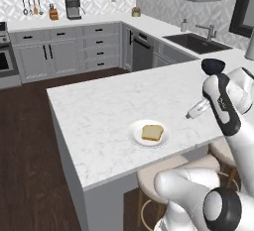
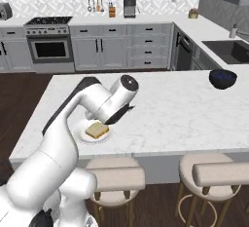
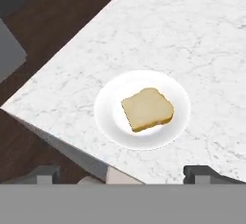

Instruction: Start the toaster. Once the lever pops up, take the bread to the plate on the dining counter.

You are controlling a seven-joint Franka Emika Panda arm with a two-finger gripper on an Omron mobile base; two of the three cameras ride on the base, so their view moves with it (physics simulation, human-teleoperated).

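Tool [image 3: 123, 172] wide open, empty, above bread [image 3: 147, 108] lying on plate [image 3: 108, 117].

The bread [image 3: 147, 108] has a pale tan face and a golden-orange crust. It lies on a plain white plate [image 3: 106, 104]. The desk [image 1: 99, 106] under them is white marble with faint grey veins, and its sides are grey. The floor [image 1: 25, 141] is dark brown wood. A bowl [image 2: 222, 78] on the desk is dark blue-black. The stools [image 2: 116, 178] have beige seats.
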